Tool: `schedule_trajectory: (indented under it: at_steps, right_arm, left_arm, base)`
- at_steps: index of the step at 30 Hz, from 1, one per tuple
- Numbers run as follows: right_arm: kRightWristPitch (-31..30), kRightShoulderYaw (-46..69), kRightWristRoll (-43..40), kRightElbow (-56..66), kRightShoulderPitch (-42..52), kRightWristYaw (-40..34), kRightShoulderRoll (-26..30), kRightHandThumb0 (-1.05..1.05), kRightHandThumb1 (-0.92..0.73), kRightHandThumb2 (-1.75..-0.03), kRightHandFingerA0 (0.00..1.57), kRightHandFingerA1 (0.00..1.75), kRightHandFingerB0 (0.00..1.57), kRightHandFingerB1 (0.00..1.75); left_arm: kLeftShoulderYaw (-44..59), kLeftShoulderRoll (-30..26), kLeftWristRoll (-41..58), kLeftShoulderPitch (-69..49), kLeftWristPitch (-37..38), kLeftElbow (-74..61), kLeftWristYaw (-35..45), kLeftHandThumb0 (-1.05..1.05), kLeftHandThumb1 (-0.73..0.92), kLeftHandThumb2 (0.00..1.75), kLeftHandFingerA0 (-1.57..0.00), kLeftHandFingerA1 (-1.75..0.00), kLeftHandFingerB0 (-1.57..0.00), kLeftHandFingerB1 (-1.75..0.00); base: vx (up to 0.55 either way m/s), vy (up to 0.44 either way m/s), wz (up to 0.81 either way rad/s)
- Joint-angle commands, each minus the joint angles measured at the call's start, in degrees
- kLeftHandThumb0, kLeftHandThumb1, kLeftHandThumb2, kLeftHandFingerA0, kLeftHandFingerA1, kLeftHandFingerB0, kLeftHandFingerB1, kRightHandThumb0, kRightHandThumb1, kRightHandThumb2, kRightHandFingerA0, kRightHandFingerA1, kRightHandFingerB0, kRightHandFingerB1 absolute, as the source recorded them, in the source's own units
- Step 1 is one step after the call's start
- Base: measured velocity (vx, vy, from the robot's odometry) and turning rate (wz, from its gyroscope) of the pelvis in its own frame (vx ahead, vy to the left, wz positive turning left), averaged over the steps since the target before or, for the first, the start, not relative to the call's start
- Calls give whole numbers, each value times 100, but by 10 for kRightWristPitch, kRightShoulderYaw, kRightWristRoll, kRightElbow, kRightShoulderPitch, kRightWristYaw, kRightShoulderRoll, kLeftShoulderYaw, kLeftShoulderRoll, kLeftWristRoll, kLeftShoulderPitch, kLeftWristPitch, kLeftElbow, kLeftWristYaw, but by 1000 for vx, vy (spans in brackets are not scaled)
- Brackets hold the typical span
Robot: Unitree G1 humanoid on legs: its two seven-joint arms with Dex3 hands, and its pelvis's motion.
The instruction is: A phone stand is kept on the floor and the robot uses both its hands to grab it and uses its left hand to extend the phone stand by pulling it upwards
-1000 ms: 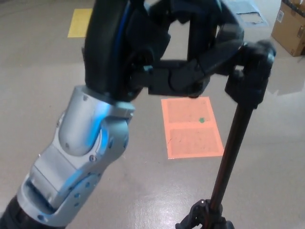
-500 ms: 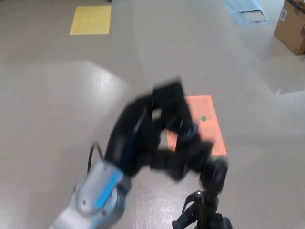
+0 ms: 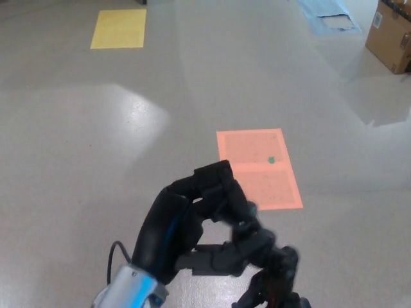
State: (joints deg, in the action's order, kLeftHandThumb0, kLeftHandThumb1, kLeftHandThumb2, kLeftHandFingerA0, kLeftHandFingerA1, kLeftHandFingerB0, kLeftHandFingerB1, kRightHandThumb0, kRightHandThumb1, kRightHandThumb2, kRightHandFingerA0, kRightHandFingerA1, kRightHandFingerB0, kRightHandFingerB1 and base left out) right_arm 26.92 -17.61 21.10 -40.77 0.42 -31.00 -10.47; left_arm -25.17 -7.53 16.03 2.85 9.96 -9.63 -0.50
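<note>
Head view, looking down at the floor (image 3: 96, 160). Left hand (image 3: 205, 231) low in frame at bottom centre, its fingers (image 3: 218, 260) curled narrow around the top of the phone stand (image 3: 276, 285). The stand sits at the bottom edge, just right of centre; only its dark upper part shows, partly blurred, with the rest cut off by the frame. Grey forearm casing with a blue patch enters at bottom left. Right hand not in view.

Floor markings: orange rectangle (image 3: 260, 168) with a small green dot (image 3: 271, 160), just beyond the hand; yellow rectangle (image 3: 118, 28) far upper left. Blue sheet (image 3: 327, 16) at top right. Cardboard box (image 3: 390, 33) at the upper right edge; contents cannot be seen.
</note>
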Motion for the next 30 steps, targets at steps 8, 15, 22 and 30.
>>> schedule_trajectory:
  at_steps: [8, 15, 22, 30]
  right_arm:
    - [-70, -24, -21, 115, 53, 114, 16, -97, -74, -64, 0, 0, 0, 0]
    - [-102, -22, -11, 182, 69, 131, 37, -95, -78, -63, 0, 0, 0, 0]
    - [-154, -25, -7, 266, 108, 166, 64, -98, -77, -65, 0, 0, 0, 0]
    - [-113, -7, -9, 298, 131, 169, 108, -98, -66, -99, 0, 0, 0, 1]
  left_arm:
    - [36, -51, -90, -91, 48, 8, 59, -94, 52, 99, 0, 0, 0, -14]
    - [58, -50, -101, -102, 51, -18, 73, -96, 53, 98, 0, 0, 0, -9]
    - [68, -43, -127, -129, 53, -44, 70, -99, 54, 101, 0, 0, 0, -3]
    - [104, -41, -115, -159, 73, -41, 82, -99, 55, 100, 0, 0, 0, -4]
  base:
    - [0, 0, 0]
    - [0, 0, 0]
    - [0, 0, 0]
    - [0, 0, 0]
